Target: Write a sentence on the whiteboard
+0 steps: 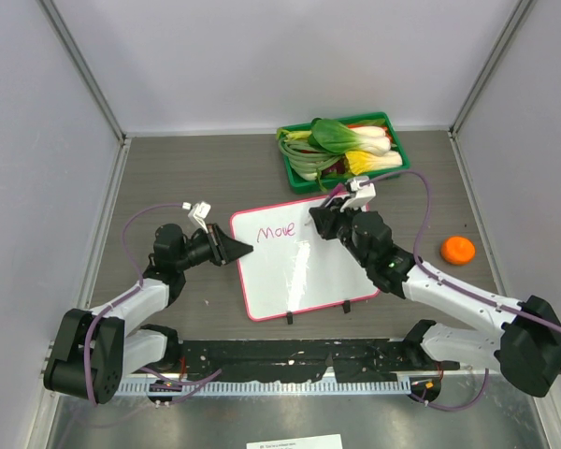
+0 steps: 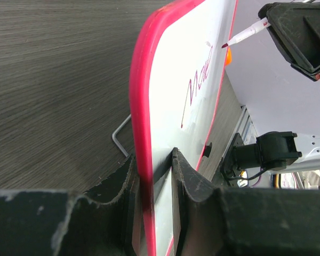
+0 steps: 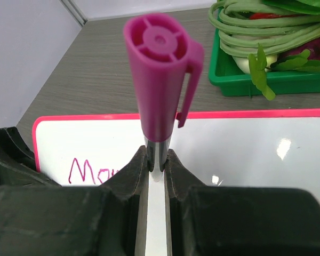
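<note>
Magenta handwritten "Move", upper left of the whiteboard (image 1: pixel 299 271)

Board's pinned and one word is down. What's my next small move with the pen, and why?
Probably lower the magenta plastic marker in the right end effector onto the pink-framed rectangular whiteboard right of "Move", leaving a gap: only one word is written, and the left end effector clamps the board's edge.
</note>
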Tool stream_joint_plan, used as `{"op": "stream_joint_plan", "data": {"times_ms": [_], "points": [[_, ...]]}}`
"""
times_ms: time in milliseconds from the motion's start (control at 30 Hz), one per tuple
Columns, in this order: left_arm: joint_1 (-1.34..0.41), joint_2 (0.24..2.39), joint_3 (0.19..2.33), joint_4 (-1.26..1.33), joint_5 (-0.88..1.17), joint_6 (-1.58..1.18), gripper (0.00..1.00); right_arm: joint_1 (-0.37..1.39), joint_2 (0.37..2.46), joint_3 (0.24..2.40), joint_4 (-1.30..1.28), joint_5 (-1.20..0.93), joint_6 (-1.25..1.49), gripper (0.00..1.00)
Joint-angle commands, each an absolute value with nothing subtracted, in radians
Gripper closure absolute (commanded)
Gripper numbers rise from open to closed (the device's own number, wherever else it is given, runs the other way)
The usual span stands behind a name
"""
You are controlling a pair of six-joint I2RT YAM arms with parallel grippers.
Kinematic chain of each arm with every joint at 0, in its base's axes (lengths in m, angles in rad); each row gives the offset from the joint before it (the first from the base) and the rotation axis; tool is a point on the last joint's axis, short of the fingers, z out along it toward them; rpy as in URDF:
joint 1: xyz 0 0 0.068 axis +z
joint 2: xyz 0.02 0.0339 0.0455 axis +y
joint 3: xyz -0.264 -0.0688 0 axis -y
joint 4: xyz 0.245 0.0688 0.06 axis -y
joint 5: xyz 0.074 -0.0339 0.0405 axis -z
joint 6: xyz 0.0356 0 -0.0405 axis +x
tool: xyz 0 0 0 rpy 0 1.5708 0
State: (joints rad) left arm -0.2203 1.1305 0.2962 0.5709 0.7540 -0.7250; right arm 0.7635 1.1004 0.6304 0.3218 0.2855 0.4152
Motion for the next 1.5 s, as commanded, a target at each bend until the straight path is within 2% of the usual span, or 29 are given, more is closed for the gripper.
{"op": "stream_joint_plan", "data": {"times_ms": [0,1467], "points": [[-0.222,1.154,0.278,0.537,0.675,-0.615,1.00,0.761,1.097,0.684,0.394,0.318,0.391,0.99],[-0.222,1.138,0.279,0.523,0.667,-0.609,1.00,0.755,1.084,0.600,0.344,0.298,0.399,1.00]]}}
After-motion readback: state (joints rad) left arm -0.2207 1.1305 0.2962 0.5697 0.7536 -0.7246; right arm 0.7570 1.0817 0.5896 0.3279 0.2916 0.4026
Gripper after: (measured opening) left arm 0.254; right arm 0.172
